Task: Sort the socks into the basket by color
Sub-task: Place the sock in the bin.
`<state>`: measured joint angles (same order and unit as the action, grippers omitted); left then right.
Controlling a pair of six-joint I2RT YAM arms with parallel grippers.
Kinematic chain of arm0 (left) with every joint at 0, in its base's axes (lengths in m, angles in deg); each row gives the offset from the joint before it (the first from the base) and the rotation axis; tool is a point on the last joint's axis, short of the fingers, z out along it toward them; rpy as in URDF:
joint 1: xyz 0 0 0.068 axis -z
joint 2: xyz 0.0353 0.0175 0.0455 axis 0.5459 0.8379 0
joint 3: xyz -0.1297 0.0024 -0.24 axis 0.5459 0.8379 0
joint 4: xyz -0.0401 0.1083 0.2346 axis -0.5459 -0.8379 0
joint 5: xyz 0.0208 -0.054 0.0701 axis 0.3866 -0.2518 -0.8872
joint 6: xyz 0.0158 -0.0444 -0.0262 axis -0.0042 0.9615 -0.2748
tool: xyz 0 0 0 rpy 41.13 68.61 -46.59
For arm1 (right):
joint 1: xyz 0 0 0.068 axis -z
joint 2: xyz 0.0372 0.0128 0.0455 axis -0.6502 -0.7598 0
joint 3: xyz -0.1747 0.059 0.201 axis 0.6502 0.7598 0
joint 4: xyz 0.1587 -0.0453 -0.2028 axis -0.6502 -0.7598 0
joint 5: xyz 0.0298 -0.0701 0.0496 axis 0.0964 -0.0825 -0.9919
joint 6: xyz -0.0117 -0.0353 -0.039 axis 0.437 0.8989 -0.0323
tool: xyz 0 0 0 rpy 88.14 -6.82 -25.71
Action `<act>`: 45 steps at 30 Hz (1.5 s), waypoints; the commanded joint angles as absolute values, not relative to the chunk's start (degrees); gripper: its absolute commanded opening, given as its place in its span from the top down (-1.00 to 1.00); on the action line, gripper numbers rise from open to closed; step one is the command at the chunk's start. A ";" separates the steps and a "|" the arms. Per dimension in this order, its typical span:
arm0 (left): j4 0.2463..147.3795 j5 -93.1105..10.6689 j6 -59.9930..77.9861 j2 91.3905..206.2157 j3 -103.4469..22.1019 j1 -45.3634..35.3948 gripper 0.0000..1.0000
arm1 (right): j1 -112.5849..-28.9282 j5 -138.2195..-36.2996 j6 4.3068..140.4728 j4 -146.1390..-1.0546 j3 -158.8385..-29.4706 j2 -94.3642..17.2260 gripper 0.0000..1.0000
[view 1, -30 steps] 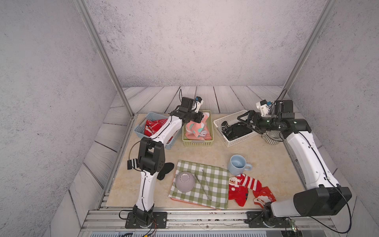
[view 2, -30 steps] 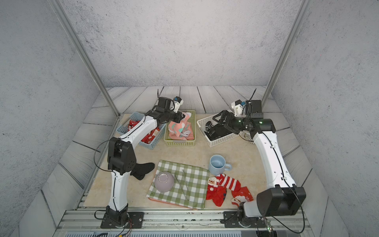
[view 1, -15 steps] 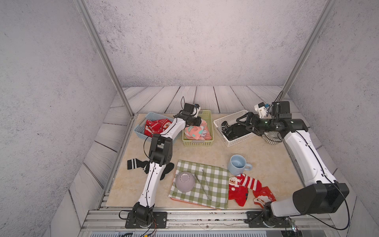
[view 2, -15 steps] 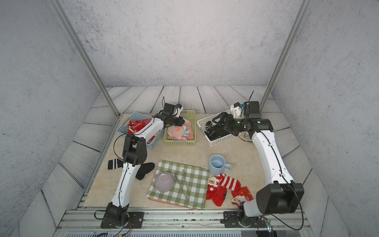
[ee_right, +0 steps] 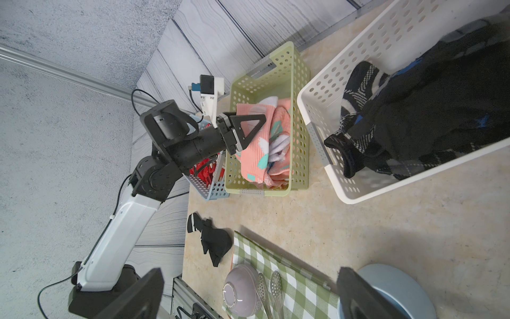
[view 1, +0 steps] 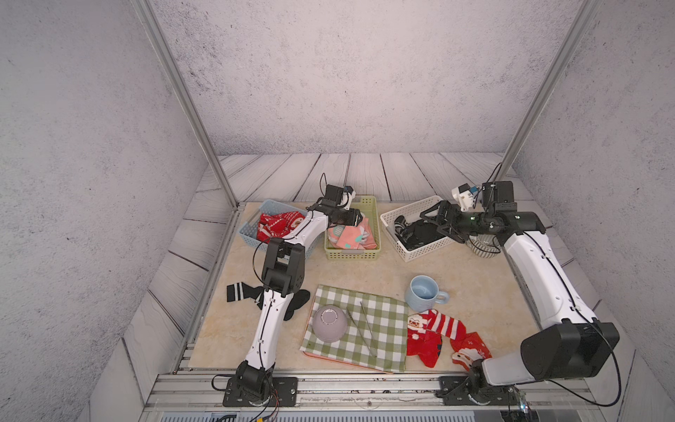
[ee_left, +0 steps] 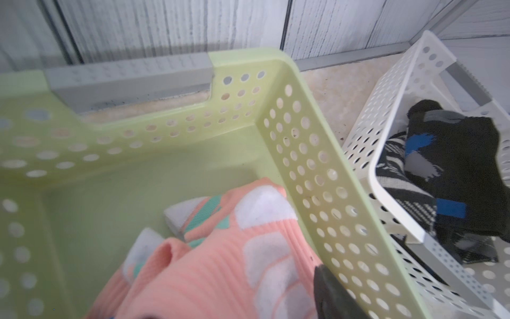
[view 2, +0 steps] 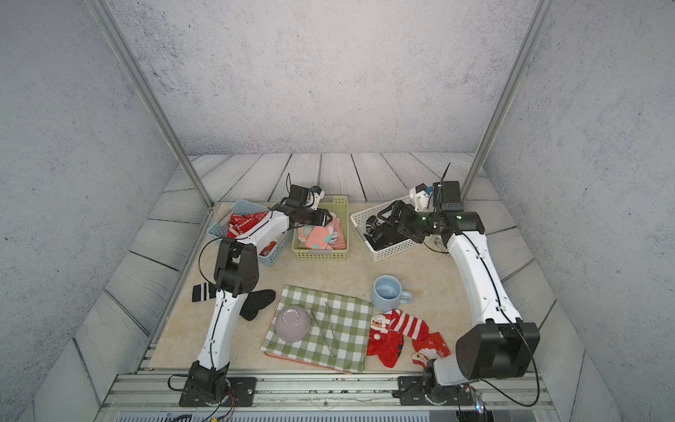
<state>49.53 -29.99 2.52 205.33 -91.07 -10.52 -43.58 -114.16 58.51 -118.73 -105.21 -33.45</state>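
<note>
Your left claw (ee_right: 249, 128) hangs over the pink socks (ee_left: 220, 262) in the green basket (ee_left: 303, 138), its gap and hold unreadable side-on; your right claw (view 1: 433, 223) gapes empty by the white basket (view 1: 420, 254). On the tabletop (view 1: 365, 270), the black socks (view 1: 237, 291) and red socks (view 1: 442, 327) look light and limp: pinch a raised fold

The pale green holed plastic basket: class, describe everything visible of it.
The pale green plastic basket is rectangular, its walls pierced by round holes, with a grey strip at each short end's handle notch. It stands upright on the beige tabletop between a blue holed basket and a white holed basket. Inside lie heaped pink socks with teal and white patches.
</note>
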 commanded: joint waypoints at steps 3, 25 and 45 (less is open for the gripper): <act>49.34 -27.84 2.59 198.28 -88.03 -10.89 -0.29 | -43.45 -114.99 57.75 -117.09 -104.40 -34.08 -0.98; 47.21 -30.62 2.61 187.57 -72.92 -11.20 -0.99 | -43.40 -115.02 57.17 -116.90 -102.83 -33.33 -0.98; 51.22 -24.68 4.28 189.80 -74.86 -10.21 -0.63 | -43.46 -115.05 58.53 -117.04 -102.07 -35.04 -0.98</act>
<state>51.22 -27.84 2.74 186.14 -72.89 -10.67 -43.58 -114.35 57.33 -117.09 -102.83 -34.37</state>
